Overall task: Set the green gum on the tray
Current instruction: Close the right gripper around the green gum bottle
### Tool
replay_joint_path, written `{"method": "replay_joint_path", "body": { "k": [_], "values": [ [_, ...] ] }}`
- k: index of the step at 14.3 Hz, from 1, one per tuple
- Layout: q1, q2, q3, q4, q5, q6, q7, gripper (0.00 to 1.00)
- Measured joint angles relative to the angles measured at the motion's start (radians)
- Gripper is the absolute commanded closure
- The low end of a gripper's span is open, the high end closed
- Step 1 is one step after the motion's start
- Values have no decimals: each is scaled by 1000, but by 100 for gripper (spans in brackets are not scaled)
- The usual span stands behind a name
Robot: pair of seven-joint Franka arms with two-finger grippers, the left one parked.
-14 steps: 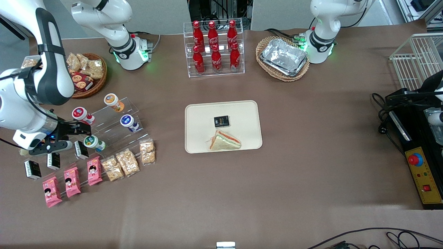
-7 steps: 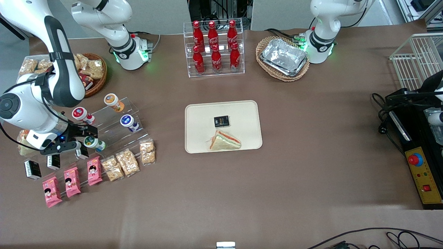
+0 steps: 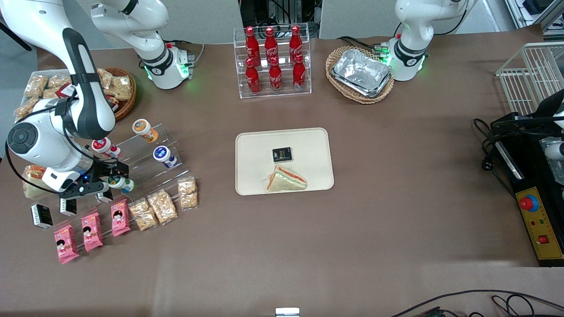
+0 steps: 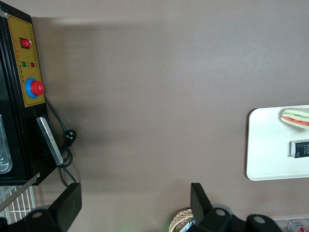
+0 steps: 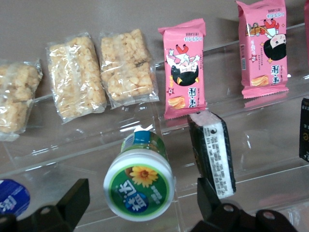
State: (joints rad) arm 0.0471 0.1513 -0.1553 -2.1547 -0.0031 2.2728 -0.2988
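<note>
Green gum (image 5: 139, 184), sunflower-printed green lid, white body, between open end effector (image 5: 140, 203) fingers.

The red bottles (image 3: 273, 59) in the clear rack at the upper middle of the front view carry white Coca-Cola script. The green gum (image 5: 139, 183) lid shows a yellow flower and white characters too stylised to read. The pink packets (image 5: 185, 65) bear unreadable print.

Even bright overhead light; soft shadows; glare on clear acrylic shelf (image 5: 145, 121); sharp focus.
</note>
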Motion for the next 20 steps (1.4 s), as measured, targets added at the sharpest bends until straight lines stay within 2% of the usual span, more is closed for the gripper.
{"method": "replay_joint_path", "body": {
  "k": [15, 17, 18, 20],
  "values": [
    [0, 30, 1, -12, 0, 41, 4, 4],
    [0, 30, 1, -12, 0, 42, 6, 8],
    [0, 30, 1, -12, 0, 42, 7, 14],
    [0, 30, 2, -12, 0, 43, 7, 20]
  ]
}}
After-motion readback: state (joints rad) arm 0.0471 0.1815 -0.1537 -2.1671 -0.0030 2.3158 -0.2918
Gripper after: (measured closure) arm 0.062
